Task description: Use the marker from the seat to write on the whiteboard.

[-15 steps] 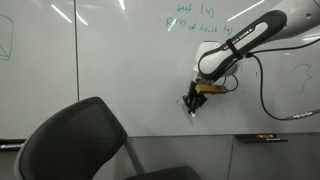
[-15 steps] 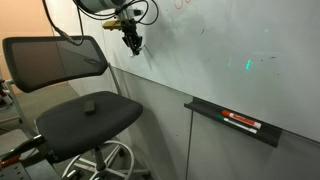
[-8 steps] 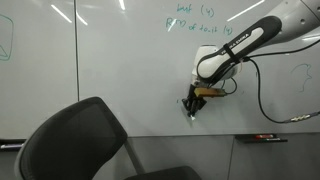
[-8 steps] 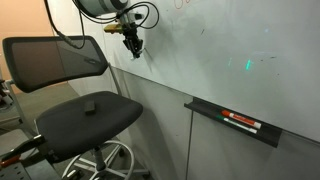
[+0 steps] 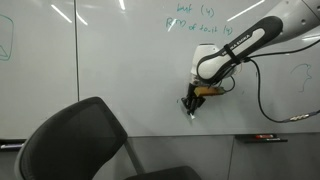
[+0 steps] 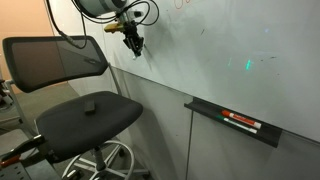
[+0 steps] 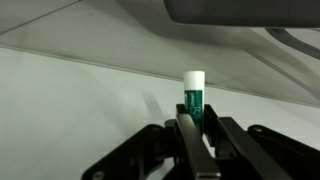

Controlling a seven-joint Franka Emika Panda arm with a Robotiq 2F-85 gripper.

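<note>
Right up at the whiteboard, the gripper's clamped on the green marker, white end pointing down along the board.

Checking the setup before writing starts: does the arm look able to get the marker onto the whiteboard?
Likely yes: the pincer holds the green marker close to the whiteboard, with nothing between them. The chair sits lower, apart.

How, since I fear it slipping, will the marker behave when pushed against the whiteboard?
The marker looks like a stiff, smooth plastic tube, so it probably won't bend but could slide back through the gripper. Being round, it would likely roll if dropped.
</note>
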